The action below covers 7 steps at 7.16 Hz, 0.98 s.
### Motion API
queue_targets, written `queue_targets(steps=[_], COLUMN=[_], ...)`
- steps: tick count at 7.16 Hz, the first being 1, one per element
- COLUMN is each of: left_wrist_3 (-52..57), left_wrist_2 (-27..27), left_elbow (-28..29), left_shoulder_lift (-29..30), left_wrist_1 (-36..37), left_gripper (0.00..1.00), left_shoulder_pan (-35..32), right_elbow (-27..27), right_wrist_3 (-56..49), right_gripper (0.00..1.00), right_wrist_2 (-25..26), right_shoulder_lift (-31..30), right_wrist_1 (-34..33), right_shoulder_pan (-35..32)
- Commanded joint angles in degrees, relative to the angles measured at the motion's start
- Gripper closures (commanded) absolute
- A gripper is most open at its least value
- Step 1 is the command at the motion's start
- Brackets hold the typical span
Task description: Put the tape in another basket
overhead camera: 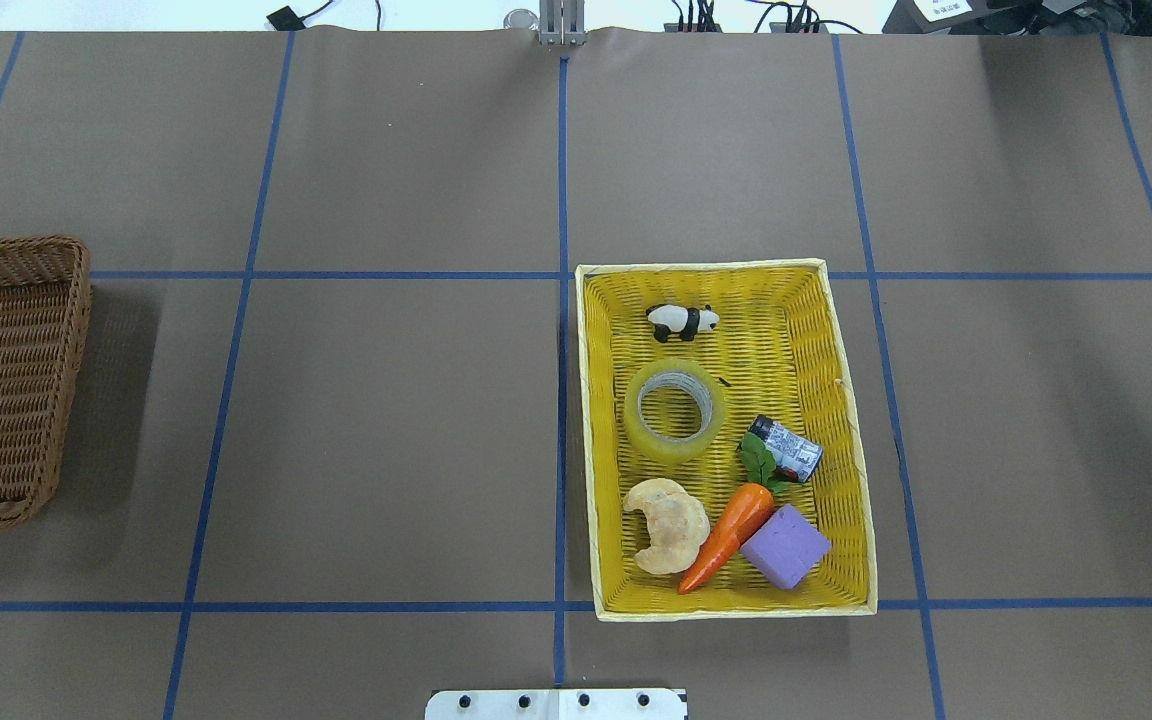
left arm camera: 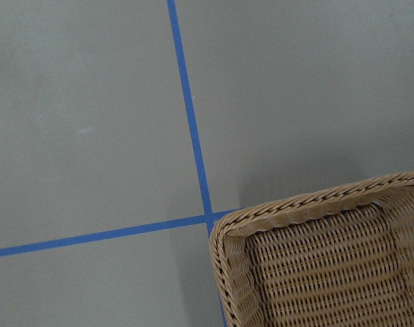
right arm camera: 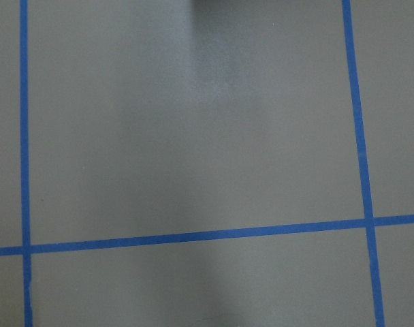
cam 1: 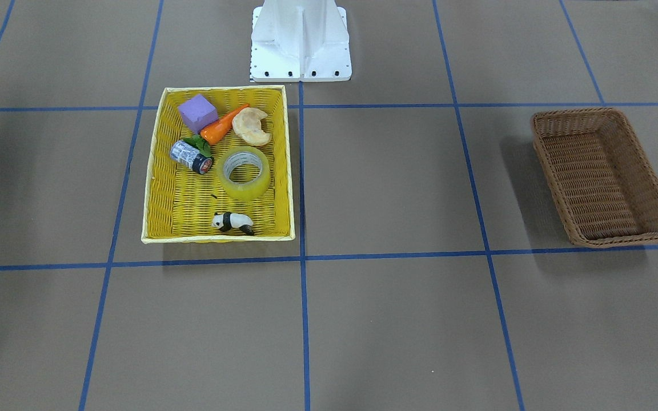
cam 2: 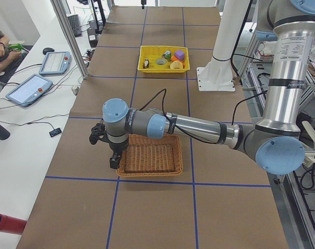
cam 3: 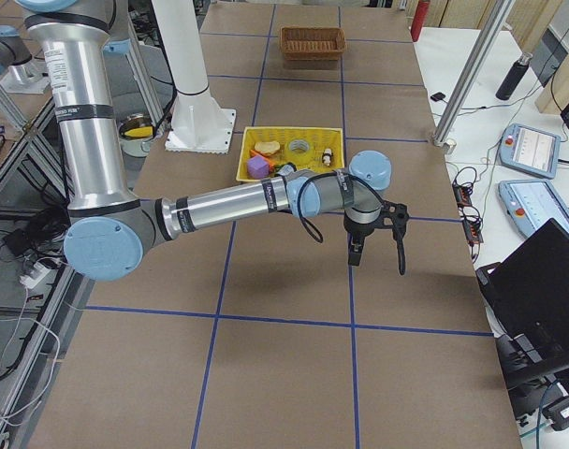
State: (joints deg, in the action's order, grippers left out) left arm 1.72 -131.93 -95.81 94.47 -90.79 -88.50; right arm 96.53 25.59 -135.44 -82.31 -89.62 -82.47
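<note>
The tape (cam 1: 243, 172), a yellowish translucent roll lying flat, sits in the middle of the yellow basket (cam 1: 217, 238); it also shows in the overhead view (overhead camera: 674, 408). The brown wicker basket (cam 1: 577, 111) stands empty at the table's far end on my left side (overhead camera: 6, 245). My left gripper (cam 2: 97, 136) hangs over the table beside that basket's outer corner (left arm camera: 295, 204). My right gripper (cam 3: 399, 245) hangs over bare table beyond the yellow basket (cam 3: 289, 131). Both grippers show only in the side views, and they are open.
In the yellow basket (overhead camera: 701, 267) with the tape lie a panda figure (overhead camera: 681, 320), a small can (overhead camera: 786, 448), a carrot (overhead camera: 726, 535), a purple block (overhead camera: 784, 545) and a croissant (overhead camera: 668, 525). The white robot base (cam 1: 300, 40) stands behind it. Blue tape lines grid the brown table.
</note>
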Motion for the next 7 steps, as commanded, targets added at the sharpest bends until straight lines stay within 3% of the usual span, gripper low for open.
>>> queue_targets(steps=[1,7], left_wrist_3=[1.3,1.1], left_wrist_2=[0.1,0.0], left_elbow=[-0.7,-3.3], left_shoulder_lift=[-0.4,-3.7], left_wrist_1=[-0.1,-1.1], left_gripper=[0.02,0.02], left_shoulder_pan=[0.1,0.2], right_elbow=[-0.1,0.8], right_wrist_3=[0.0,0.3], right_gripper=[0.00,0.00], right_wrist_2=[-1.2,-1.1], right_shoulder_lift=[-0.7,-0.4], right_wrist_1=[0.1,2.5], right_shoulder_pan=[-1.1,0.7])
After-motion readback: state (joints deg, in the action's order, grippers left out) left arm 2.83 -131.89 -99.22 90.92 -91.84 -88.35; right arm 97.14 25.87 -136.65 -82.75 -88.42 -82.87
